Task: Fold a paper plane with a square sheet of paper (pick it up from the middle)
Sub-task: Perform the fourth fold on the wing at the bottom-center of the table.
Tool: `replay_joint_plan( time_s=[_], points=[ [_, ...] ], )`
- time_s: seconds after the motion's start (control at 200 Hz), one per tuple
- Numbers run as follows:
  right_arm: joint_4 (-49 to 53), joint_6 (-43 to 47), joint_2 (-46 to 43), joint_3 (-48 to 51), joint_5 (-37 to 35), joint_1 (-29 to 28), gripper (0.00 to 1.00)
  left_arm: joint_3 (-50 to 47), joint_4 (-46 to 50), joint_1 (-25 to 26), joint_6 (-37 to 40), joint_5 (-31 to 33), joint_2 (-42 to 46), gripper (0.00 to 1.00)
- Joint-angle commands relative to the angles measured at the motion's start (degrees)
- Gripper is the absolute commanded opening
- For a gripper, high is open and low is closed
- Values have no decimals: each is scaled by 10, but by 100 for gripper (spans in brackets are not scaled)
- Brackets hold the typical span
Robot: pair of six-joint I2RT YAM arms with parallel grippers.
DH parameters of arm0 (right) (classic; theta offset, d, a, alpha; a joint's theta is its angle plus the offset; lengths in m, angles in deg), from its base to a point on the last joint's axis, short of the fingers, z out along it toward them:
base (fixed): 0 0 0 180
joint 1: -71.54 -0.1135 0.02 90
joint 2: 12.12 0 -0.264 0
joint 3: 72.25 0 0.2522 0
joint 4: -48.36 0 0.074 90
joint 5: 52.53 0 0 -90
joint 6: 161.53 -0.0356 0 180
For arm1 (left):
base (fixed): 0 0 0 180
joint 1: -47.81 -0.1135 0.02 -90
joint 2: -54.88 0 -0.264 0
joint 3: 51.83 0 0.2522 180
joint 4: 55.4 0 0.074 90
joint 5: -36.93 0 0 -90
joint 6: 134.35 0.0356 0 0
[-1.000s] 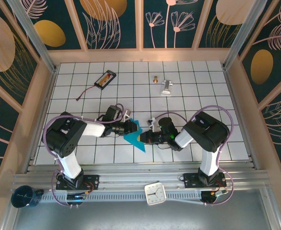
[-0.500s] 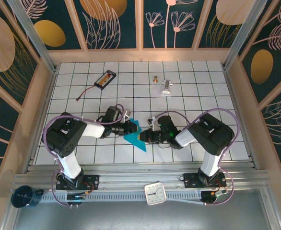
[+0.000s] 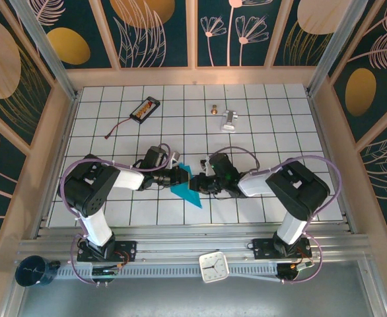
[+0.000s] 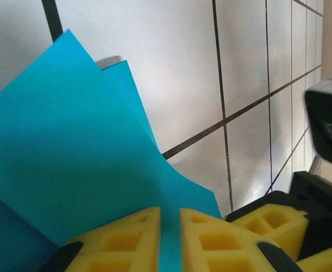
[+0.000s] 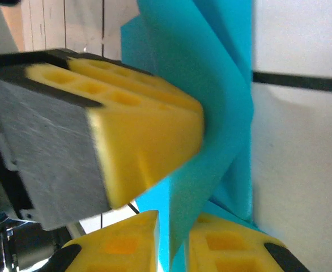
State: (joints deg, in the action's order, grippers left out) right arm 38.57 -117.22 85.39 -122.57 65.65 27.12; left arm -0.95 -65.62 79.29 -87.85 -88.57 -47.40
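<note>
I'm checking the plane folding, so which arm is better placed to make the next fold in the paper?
Likely right: the right claw is part open around a raised flap of the paper, while the left claw clamps its other side and can anchor it.

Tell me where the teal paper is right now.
In the top view the teal paper sits just below the picture's centre, clamped from the left by the left fingers, with the right fingers part open at its right.

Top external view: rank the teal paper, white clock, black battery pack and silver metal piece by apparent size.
1-2. white clock and teal paper: alike; the paper is partly covered.
3. black battery pack.
4. silver metal piece.
</note>
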Motion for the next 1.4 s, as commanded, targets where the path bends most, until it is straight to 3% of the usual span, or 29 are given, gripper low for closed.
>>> replay_joint_plan(
  time_s=[0.0, 0.215, 0.48, 0.941, 1.181, 1.396],
  points=[
    [118, 30, -25, -38, -62, -17, 19, -18, 40, 1, 17, 26, -30, 16],
    [191, 32, -36, -64, -102, -26, 21, -18, 41, 1, 17, 26, -31, 16],
    [187, 38, -74, -41, -98, -38, 24, -14, 43, 0, 18, 27, -34, 16],
    [240, 41, -88, -33, -188, -96, 27, -15, 46, 0, 18, 26, -34, 16],
    [232, 52, -58, -45, -195, -104, 26, -14, 45, 0, 17, 25, -36, 16],
    [202, 67, -37, -52, -179, -103, 18, -14, 46, 0, 18, 23, -37, 15]
  ],
)
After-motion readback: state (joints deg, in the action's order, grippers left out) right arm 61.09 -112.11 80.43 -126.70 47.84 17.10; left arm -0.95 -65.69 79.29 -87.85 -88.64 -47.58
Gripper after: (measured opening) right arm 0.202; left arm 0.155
